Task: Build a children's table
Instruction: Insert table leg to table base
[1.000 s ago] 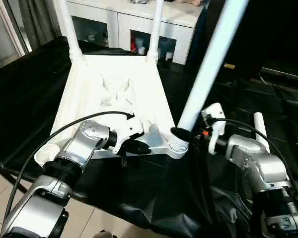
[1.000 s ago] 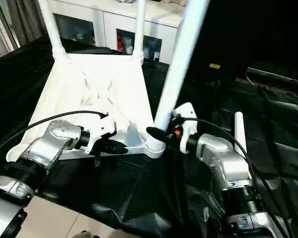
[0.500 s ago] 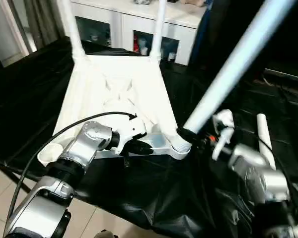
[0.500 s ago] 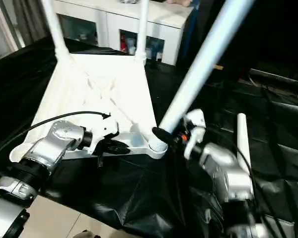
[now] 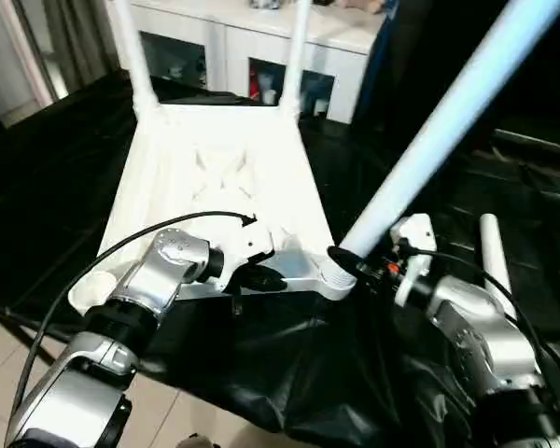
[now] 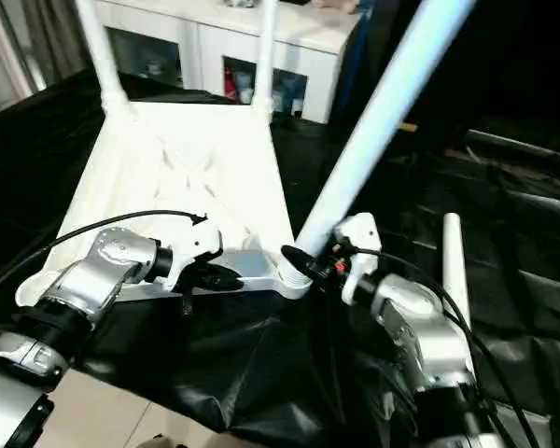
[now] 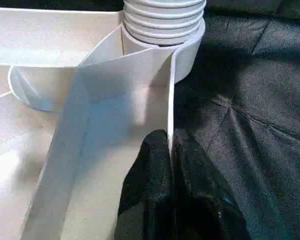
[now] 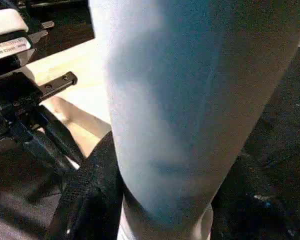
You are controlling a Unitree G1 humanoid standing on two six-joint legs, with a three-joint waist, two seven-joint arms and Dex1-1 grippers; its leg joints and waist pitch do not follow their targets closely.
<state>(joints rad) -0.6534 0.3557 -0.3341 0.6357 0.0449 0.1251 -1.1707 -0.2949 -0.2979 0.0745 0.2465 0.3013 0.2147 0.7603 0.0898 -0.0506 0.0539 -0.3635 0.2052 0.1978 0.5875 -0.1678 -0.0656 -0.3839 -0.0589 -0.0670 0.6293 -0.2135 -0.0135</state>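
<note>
The children's table top (image 5: 215, 177) lies upside down on black cloth, ribbed underside up. Two white legs (image 5: 131, 56) (image 5: 296, 56) stand in its far corner sockets. A third leg (image 5: 429, 140) leans steeply to the right, its ribbed foot in the near right socket (image 7: 162, 20). My right gripper (image 5: 350, 261) is shut on this leg just above the socket, with one black finger (image 8: 90, 195) against it. My left gripper (image 5: 261, 277) is shut on the top's thin near rim (image 7: 171, 100), just left of that socket. A fourth leg (image 5: 493, 261) lies loose on the cloth at the right.
A white cabinet (image 5: 224, 37) with glass doors stands behind the table top. The black cloth (image 5: 289, 373) hangs over the near edge, with tiled floor (image 5: 0, 355) below at the left. Black cables run along both forearms.
The held leg has tipped further to the right while its foot stays in the near right socket, and my right arm moved with it. The left gripper kept its hold on the rim.
</note>
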